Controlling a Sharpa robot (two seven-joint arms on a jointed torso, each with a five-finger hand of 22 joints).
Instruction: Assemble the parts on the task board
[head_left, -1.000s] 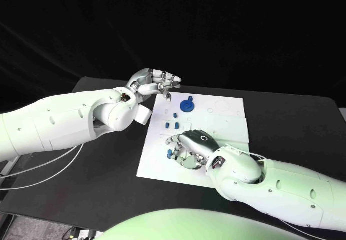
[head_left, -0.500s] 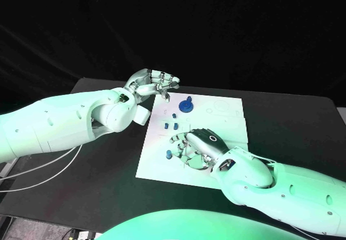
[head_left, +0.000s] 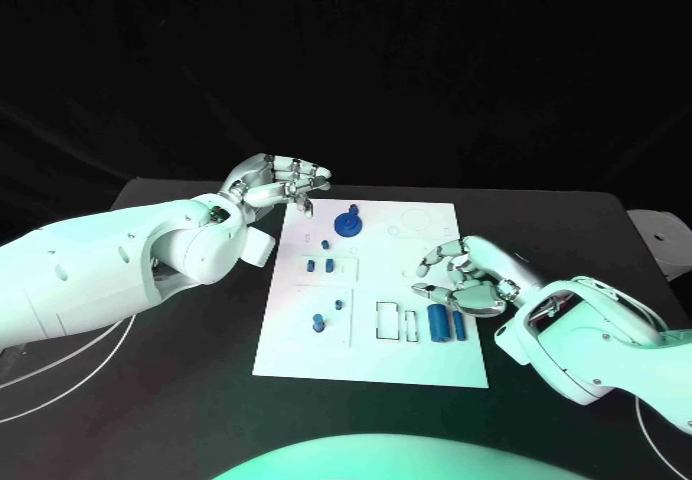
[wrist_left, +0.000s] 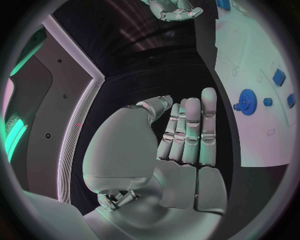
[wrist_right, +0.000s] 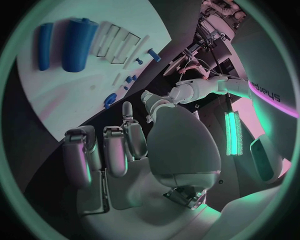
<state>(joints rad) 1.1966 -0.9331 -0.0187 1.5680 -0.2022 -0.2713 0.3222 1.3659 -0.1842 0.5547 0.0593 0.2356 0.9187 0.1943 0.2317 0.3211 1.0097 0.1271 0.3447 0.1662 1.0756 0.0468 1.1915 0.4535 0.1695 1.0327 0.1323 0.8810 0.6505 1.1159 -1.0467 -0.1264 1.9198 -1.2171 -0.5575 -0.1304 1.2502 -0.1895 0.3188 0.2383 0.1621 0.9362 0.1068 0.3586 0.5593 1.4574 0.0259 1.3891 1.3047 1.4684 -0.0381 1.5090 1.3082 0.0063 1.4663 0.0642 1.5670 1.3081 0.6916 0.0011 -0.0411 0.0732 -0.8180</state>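
Observation:
The white task board (head_left: 378, 355) lies in the middle of the table. On it are a blue gear (head_left: 348, 222), small blue blocks (head_left: 319, 265), a blue peg (head_left: 319, 322) and two blue cylinders (head_left: 447, 324) lying side by side near its right front. My left hand (head_left: 274, 180) hovers off the board's far left corner, fingers curled in on nothing. My right hand (head_left: 464, 280) hangs over the board's right edge just behind the cylinders, fingers curled, nothing in it. The left wrist view has the left hand (wrist_left: 181, 140) and the gear (wrist_left: 247, 102). The right wrist view has the right hand (wrist_right: 125, 150) and the cylinders (wrist_right: 78, 37).
Empty rectangular slots (head_left: 392, 320) sit in the board left of the cylinders, and round outlines (head_left: 415, 218) mark its far right corner. Black table (head_left: 188, 340) surrounds the board on all sides. A white object (head_left: 666, 235) sits at the table's right edge.
The camera view has shifted. My right hand has left the board's near middle for its right edge, uncovering the two cylinders. My left hand keeps its curled pose by the far left corner.

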